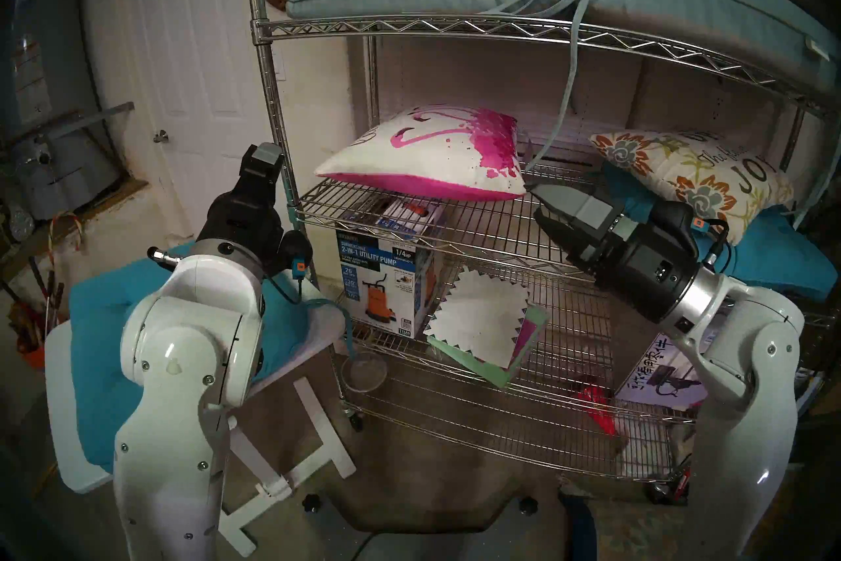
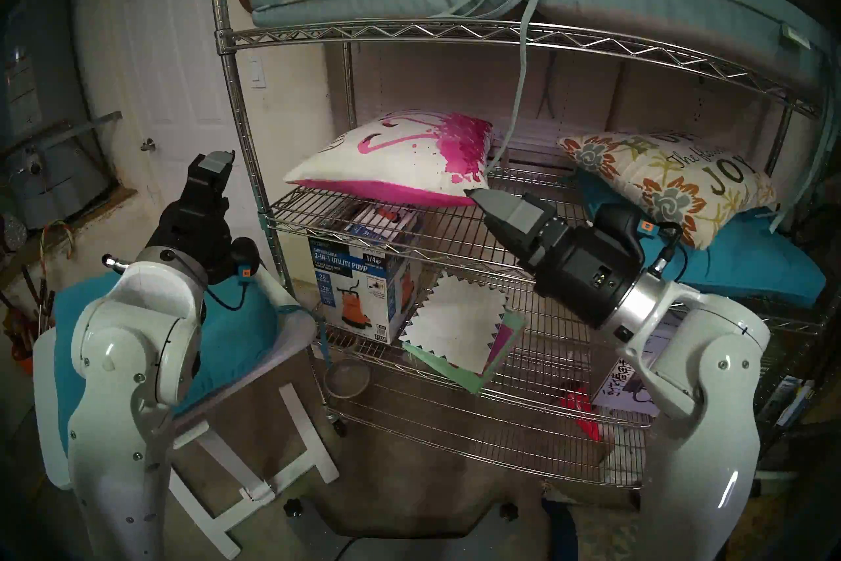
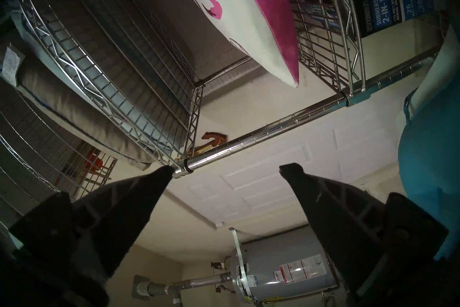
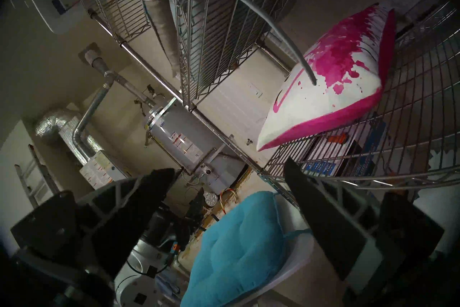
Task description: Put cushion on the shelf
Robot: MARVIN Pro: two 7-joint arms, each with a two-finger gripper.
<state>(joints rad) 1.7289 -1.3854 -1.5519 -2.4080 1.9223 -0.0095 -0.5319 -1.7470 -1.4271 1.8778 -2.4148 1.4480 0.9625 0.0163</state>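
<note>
I see the pink-and-white cushion (image 1: 423,157) lying on the shelf (image 1: 409,227), on its middle wire tier, above the utility pump box (image 1: 382,287). My left claw (image 1: 260,164) hangs released and empty just outside the shelf's front left post. My right claw (image 1: 546,200) is released too, holding nothing, its tips near the cushion's right corner.
</note>
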